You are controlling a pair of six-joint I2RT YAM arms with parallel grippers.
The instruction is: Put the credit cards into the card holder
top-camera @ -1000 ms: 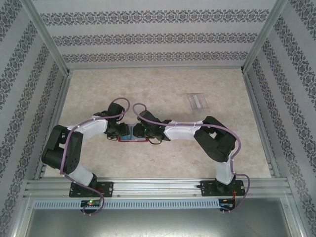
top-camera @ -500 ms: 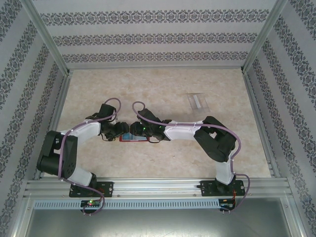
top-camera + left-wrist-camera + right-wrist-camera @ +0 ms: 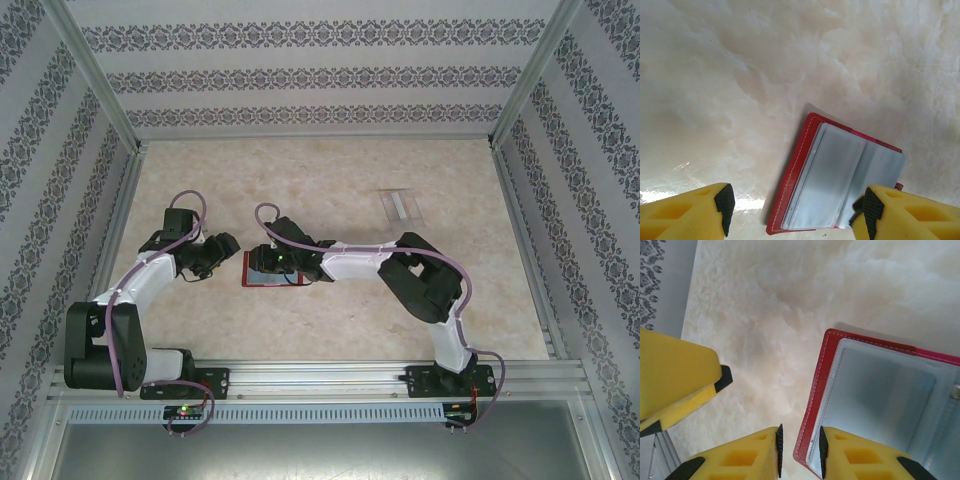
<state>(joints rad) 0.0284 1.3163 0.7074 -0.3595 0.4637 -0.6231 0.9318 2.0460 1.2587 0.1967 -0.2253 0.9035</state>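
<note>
A pale, marbled beige tabletop (image 3: 330,170) is enclosed on three sides by walls (image 3: 300,75) papered in bands of dark ornamental pattern. Aluminium posts (image 3: 95,75) are set at the far corners. Along the near edge an aluminium rail (image 3: 320,378) is laid, with a perforated strip (image 3: 320,412) just in front of it.

I'm looking at a pale, marbled beige surface (image 3: 330,330); two things lie on it. The card holder (image 3: 256,279) lies flat and open, left of the middle and a little toward the near edge; its red cover is down and its bluish-grey pockets face up. One translucent credit card (image 3: 400,205) lies flat toward the far right corner, well apart from the card holder.
</note>
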